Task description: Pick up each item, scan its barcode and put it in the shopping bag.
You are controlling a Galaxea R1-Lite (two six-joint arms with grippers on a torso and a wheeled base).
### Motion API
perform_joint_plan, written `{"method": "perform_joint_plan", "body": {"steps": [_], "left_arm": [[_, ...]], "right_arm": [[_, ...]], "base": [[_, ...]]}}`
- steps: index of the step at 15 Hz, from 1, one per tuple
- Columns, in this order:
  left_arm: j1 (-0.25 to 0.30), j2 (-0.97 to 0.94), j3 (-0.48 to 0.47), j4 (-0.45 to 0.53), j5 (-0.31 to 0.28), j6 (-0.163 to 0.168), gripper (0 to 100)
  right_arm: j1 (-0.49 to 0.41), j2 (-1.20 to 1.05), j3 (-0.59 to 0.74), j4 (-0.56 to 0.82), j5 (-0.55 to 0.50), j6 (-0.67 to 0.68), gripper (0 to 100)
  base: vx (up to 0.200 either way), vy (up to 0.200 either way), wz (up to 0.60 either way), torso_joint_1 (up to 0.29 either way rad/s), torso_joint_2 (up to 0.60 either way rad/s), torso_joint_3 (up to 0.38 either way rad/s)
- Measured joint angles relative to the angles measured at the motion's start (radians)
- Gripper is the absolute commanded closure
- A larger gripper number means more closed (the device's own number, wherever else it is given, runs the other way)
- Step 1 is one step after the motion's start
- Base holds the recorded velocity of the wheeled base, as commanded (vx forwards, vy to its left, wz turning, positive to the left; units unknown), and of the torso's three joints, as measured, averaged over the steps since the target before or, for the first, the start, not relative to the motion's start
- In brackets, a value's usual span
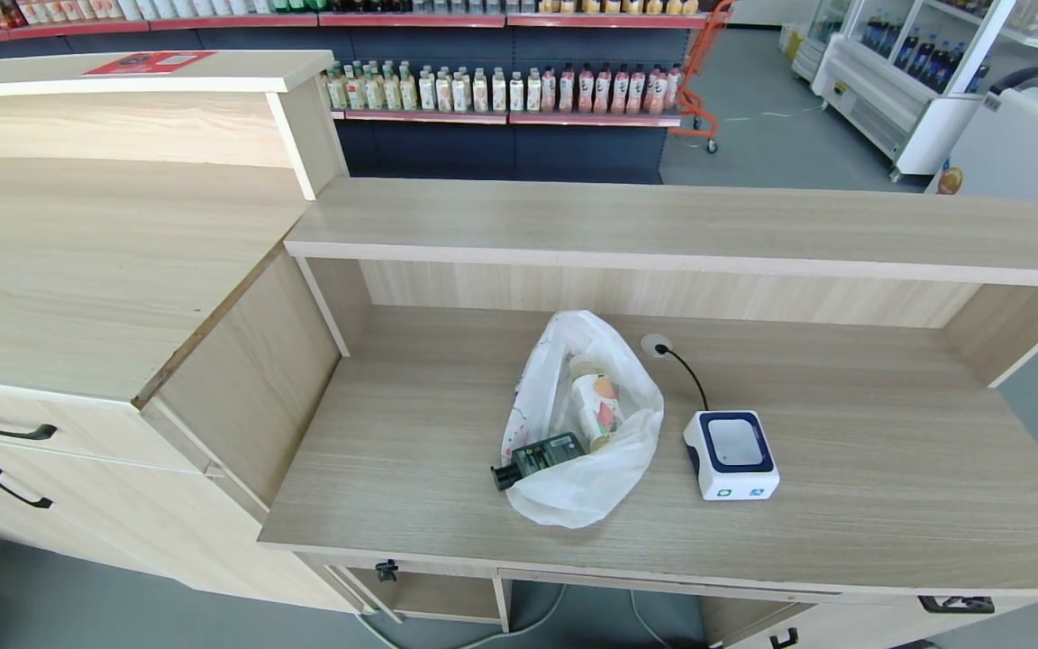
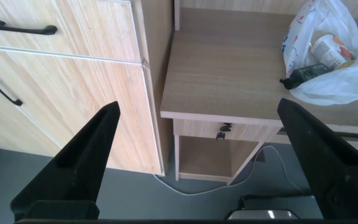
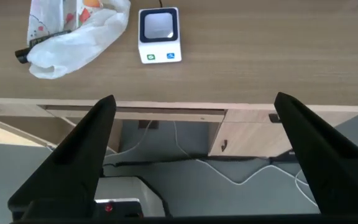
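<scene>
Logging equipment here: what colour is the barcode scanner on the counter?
The scanner is white with a dark blue window frame; head view shows it best.

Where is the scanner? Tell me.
In the head view the scanner sits on the counter, just right of the shopping bag and apart from it.

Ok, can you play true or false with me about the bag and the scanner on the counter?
1. The bag lies on the counter. True.
2. The scanner is inside the bag. False: it sits on the counter beside the bag.
3. A dark bottle pokes out of the bag. True.
4. The left gripper holds the bag. False: it is open and holds nothing.
5. The right gripper is open. True.
</scene>
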Motion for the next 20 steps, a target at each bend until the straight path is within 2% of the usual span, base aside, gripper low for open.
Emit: {"method": "perform_joint_plan", "body": {"steps": [4,5,16,20], "left_arm": [[0.0,0.0,0.0,0.0,0.0,0.0,0],[0.0,0.0,0.0,0.0,0.0,0.0,0],[0.0,0.0,0.0,0.0,0.0,0.001,0],[0.0,0.0,0.0,0.0,0.0,0.008,0]], "right_arm": [[0.014,-0.079,0.003,0.001,-0.002,0.011,0],[0.015,-0.086,0.003,0.001,-0.002,0.013,100],[0.016,-0.095,0.003,0.001,-0.002,0.016,100],[0.016,-0.095,0.003,0.001,-0.002,0.016,100]], "base": [[0.0,0.0,0.0,0.0,0.0,0.0],[0.0,0.0,0.0,0.0,0.0,0.0],[0.0,0.0,0.0,0.0,0.0,0.0],[0.0,-0.2,0.0,0.002,0.0,0.002]]}}
